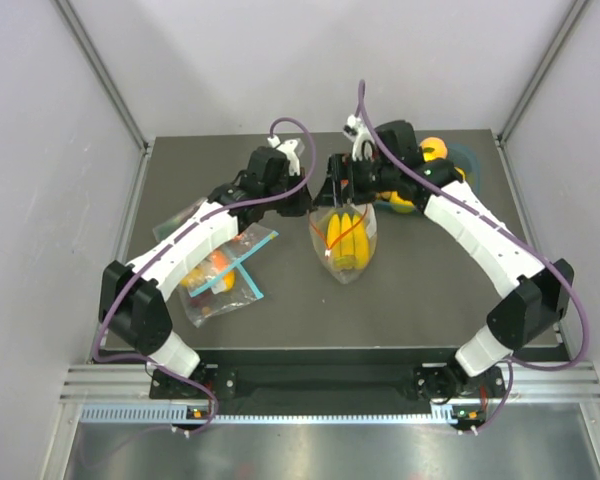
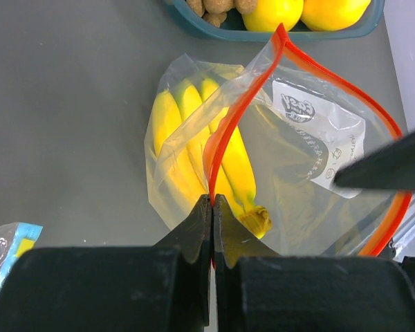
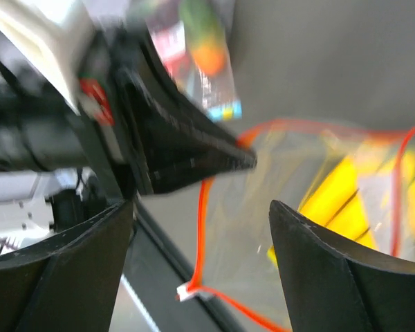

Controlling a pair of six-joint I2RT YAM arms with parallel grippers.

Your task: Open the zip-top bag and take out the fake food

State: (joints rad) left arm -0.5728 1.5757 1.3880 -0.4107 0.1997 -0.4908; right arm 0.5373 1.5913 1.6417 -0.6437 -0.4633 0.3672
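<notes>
The bag [image 2: 290, 207] sits mid-table, mouth gaping. The left gripper [image 2: 212, 207] is clamped on its red strip [image 2: 225, 131]; the right gripper [image 3: 200, 207] hangs wide apart over the opening. The film looks thin and slippery (likely to crumple), so grip the stiffer strip. The banana [image 2: 169, 131] looks light and rigid.

The clear crinkly plastic zip-top bag [image 2: 290, 200] is glossy, the yellow plastic banana bunch [image 2: 167, 131] smooth, the grey bench [image 2: 69, 104] matt.

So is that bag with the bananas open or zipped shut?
Open. The bag has its red strip spread in a wide loop, one side pinched between the left fingers; the bananas sit inside.
</notes>
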